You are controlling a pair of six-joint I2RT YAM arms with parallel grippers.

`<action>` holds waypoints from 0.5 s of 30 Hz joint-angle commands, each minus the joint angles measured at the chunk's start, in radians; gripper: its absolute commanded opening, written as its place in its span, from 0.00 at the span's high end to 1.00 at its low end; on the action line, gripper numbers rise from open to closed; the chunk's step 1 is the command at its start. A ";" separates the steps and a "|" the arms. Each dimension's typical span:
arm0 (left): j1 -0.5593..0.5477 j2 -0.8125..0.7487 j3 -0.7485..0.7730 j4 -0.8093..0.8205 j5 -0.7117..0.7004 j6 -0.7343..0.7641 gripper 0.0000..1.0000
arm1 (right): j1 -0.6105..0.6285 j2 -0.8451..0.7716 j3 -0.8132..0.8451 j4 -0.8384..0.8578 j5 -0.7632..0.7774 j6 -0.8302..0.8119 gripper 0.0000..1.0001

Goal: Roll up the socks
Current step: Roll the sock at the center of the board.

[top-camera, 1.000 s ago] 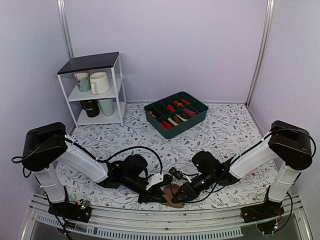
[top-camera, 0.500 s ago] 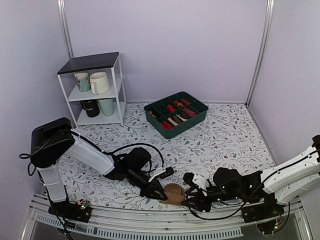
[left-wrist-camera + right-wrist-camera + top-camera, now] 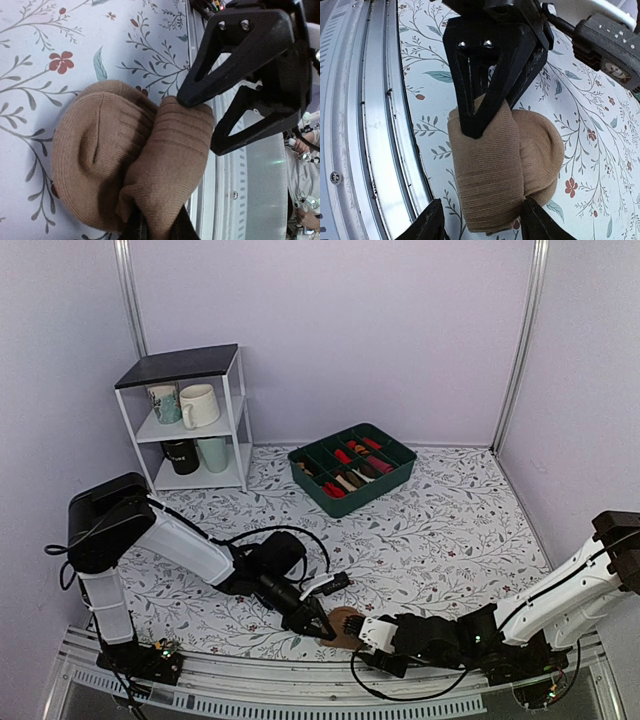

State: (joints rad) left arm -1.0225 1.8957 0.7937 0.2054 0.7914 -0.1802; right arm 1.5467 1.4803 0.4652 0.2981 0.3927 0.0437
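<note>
The tan-brown socks (image 3: 347, 622) are a compact bundle on the flowered cloth at the near edge. In the left wrist view the round roll (image 3: 95, 155) lies left, with the ribbed cuff flap folded beside it. My left gripper (image 3: 322, 628) is shut on that cuff flap; its fingers (image 3: 157, 232) pinch it at the bottom of the frame. My right gripper (image 3: 366, 638) lies low along the near edge, open, its fingers (image 3: 482, 222) straddling the other end of the flap (image 3: 490, 170). One of its fingers touches the knit. The left gripper (image 3: 475, 125) shows opposite it.
A green divider tray (image 3: 352, 467) with rolled socks stands at the back centre. A white shelf with mugs (image 3: 190, 420) stands at the back left. The metal table rail (image 3: 300, 695) runs right beside the bundle (image 3: 370, 125).
My right arm has dropped low along the near edge and its gripper has come back to the bundle from the right. My left gripper has kept its hold and shifted slightly.
</note>
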 commanded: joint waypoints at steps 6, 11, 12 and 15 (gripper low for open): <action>0.000 0.095 -0.023 -0.136 -0.058 0.015 1.00 | 0.004 0.078 0.045 0.052 -0.028 -0.090 0.48; -0.001 0.098 -0.024 -0.138 -0.052 0.018 1.00 | -0.002 0.133 0.067 0.048 -0.013 -0.076 0.46; 0.000 0.098 -0.024 -0.140 -0.051 0.019 1.00 | -0.004 0.145 0.071 0.042 -0.019 -0.071 0.46; 0.000 0.098 -0.022 -0.141 -0.049 0.021 1.00 | -0.015 0.167 0.087 -0.002 -0.066 -0.025 0.60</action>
State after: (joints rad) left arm -1.0126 1.9194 0.8017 0.2039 0.8314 -0.1715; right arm 1.5410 1.5974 0.5198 0.3187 0.3992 -0.0257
